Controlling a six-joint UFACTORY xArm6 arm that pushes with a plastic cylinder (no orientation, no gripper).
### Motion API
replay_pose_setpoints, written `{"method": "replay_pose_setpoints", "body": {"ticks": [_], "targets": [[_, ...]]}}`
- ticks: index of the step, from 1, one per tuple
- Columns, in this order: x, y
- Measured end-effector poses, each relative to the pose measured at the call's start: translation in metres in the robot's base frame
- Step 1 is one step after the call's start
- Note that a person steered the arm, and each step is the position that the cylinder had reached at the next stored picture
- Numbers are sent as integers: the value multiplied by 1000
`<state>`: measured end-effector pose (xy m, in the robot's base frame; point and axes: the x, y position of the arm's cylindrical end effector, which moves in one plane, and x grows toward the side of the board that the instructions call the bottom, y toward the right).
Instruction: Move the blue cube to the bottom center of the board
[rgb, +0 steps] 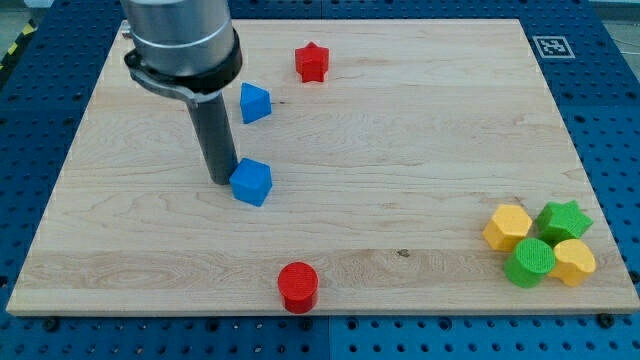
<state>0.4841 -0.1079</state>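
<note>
The blue cube (251, 182) lies on the wooden board (400, 150), left of centre. My tip (222, 181) rests on the board right against the cube's left side. The rod rises from it to the grey arm body at the view's top left. A second blue block (255, 102), wedge-like in shape, lies above the cube, just right of the rod.
A red star (312, 62) lies near the top edge. A red cylinder (298, 287) stands at the bottom centre edge. At the bottom right cluster a yellow hexagon block (507, 226), a green star (563, 219), a green cylinder (529, 261) and a yellow block (573, 261).
</note>
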Motion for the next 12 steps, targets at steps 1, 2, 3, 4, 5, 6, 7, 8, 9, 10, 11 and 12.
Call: {"method": "replay_pose_setpoints", "body": {"ticks": [1,2,3,4,5,6,7,8,9,10,11,12], "targets": [[20,13],[31,25],[32,36],[26,40],[2,47],[-9,56],[-12,71],[-8,84],[5,93],[8,94],[9,94],[25,101]]}}
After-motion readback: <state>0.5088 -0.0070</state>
